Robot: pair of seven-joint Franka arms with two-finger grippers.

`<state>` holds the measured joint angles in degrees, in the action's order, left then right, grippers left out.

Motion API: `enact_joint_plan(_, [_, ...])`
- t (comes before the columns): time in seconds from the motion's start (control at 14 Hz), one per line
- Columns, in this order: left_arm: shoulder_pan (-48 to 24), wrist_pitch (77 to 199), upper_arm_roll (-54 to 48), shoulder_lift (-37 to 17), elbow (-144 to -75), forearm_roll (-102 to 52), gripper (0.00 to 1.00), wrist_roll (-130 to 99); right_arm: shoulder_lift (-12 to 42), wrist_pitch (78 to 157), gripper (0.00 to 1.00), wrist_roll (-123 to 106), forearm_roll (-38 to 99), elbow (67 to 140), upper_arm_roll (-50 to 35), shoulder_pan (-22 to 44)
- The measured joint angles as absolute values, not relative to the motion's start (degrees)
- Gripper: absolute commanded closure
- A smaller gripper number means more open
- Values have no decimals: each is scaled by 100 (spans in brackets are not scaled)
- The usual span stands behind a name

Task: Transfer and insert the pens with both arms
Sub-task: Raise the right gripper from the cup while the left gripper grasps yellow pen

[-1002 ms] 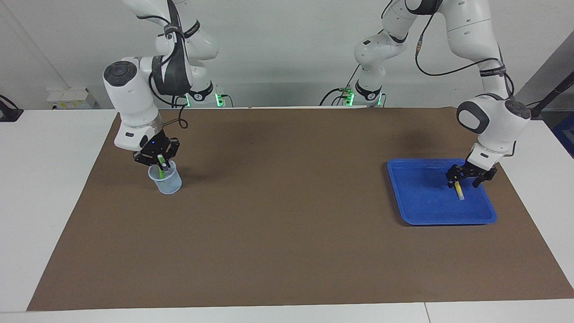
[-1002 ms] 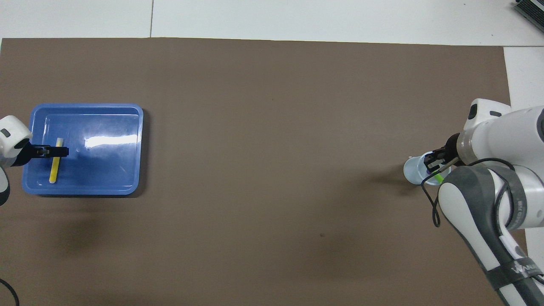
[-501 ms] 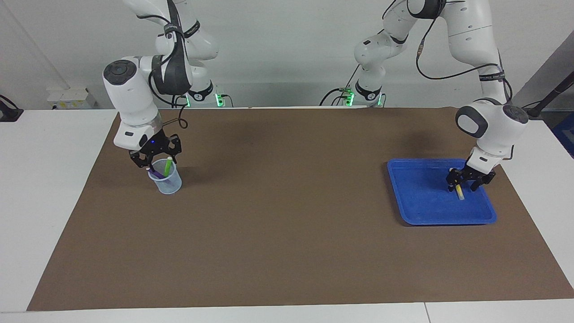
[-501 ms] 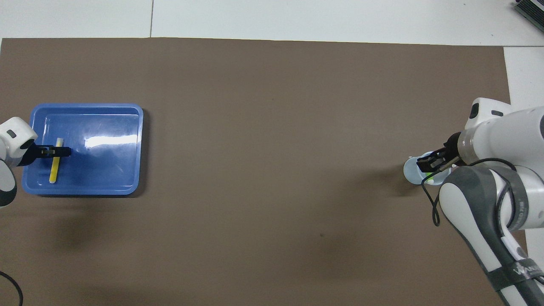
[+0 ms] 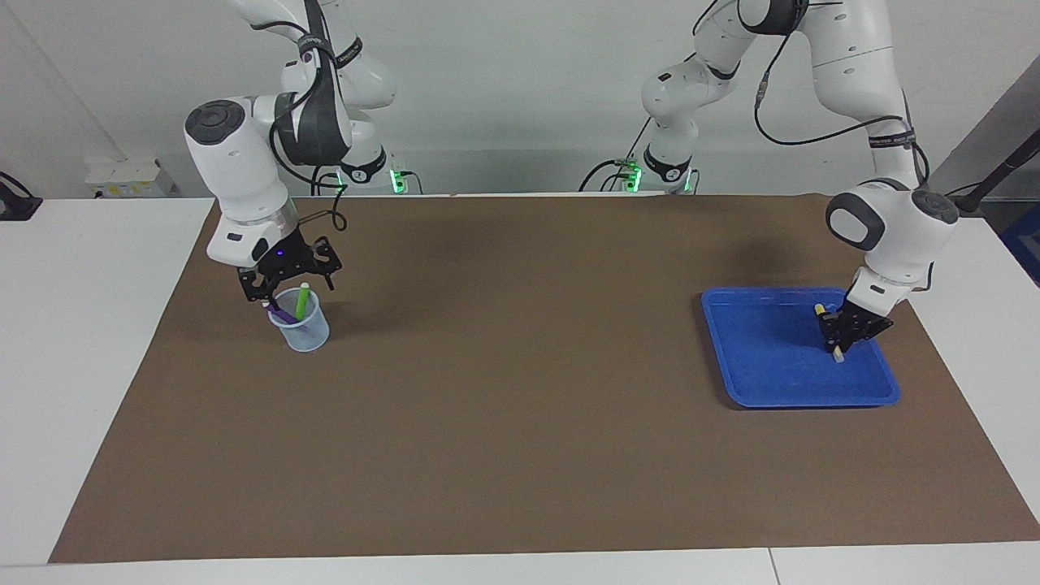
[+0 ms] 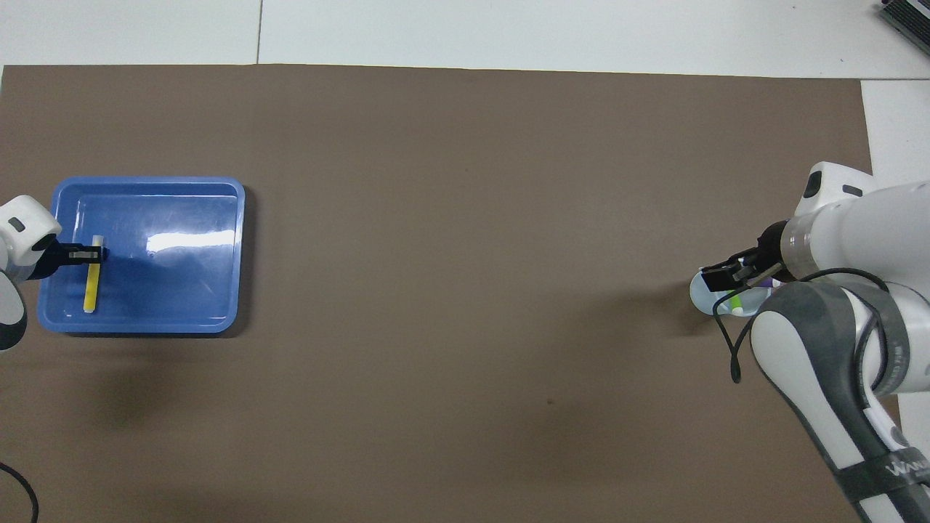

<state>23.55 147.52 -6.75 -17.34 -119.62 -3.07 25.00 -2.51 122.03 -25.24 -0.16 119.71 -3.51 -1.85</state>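
A yellow pen (image 5: 836,354) (image 6: 91,287) lies in the blue tray (image 5: 764,357) (image 6: 182,290) at the left arm's end of the table. My left gripper (image 5: 845,333) (image 6: 93,253) is down in the tray, shut on this pen near one end. At the right arm's end stands a clear cup (image 5: 302,331) (image 6: 701,290). A green pen (image 5: 302,302) (image 6: 735,299) and a purple pen (image 5: 280,312) stand leaning in it. My right gripper (image 5: 291,284) (image 6: 726,277) hangs open just over the cup, holding nothing.
A brown mat (image 5: 520,390) covers most of the white table. The tray and the cup sit near the mat's two ends, with wide bare mat between them.
The right gripper let the green pen go into the cup, opened and rose a little. The left gripper sank into the tray and closed on the yellow pen.
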Motion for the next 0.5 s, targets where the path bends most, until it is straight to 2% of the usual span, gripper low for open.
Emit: enact_joint_plan(0.5, [2355, 14751, -675, -1734, -11962, -307, 100, 2499, -264, 12172, 0, -2428, 704, 11761, -375, -60])
